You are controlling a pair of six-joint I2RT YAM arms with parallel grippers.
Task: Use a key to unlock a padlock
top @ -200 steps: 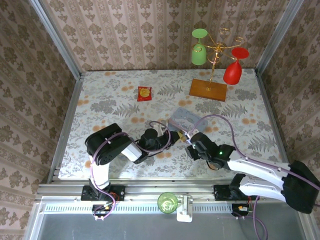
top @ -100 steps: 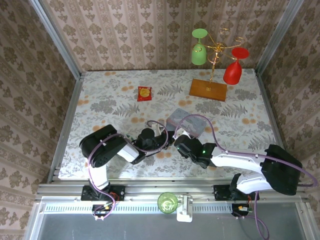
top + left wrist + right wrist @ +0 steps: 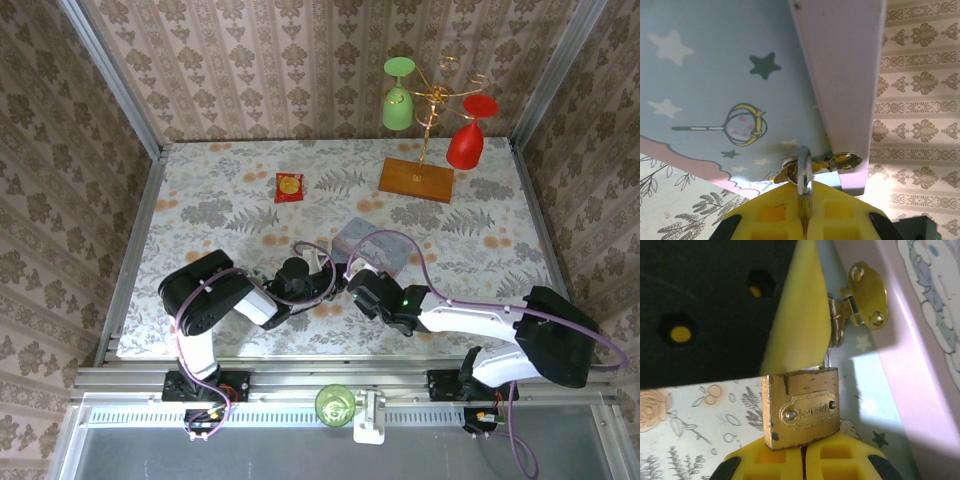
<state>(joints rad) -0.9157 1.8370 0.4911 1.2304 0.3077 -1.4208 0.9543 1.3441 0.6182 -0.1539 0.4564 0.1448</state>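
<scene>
The brass padlock (image 3: 801, 410) hangs from the gold hasp (image 3: 865, 295) of the pale blue tin (image 3: 370, 247). My left gripper (image 3: 804, 210) is shut on its silvery shackle (image 3: 804, 172), which runs up between the yellow fingers to the hasp (image 3: 845, 161). My right gripper (image 3: 801, 452) has its yellow fingers pressed together right under the padlock's bottom edge, touching it. The key is hidden. In the top view both grippers meet at the tin's near-left corner, the left gripper (image 3: 335, 282) next to the right gripper (image 3: 352, 288).
A red-and-yellow packet (image 3: 289, 186) lies at the back centre. A wooden-based rack (image 3: 416, 179) at the back right holds a green glass (image 3: 397, 105) and a red glass (image 3: 467, 143). A green cup (image 3: 337, 404) sits on the near rail.
My right arm swung left to the left gripper and the padlock, and its jaws closed. The tin and my left gripper shifted slightly left.
</scene>
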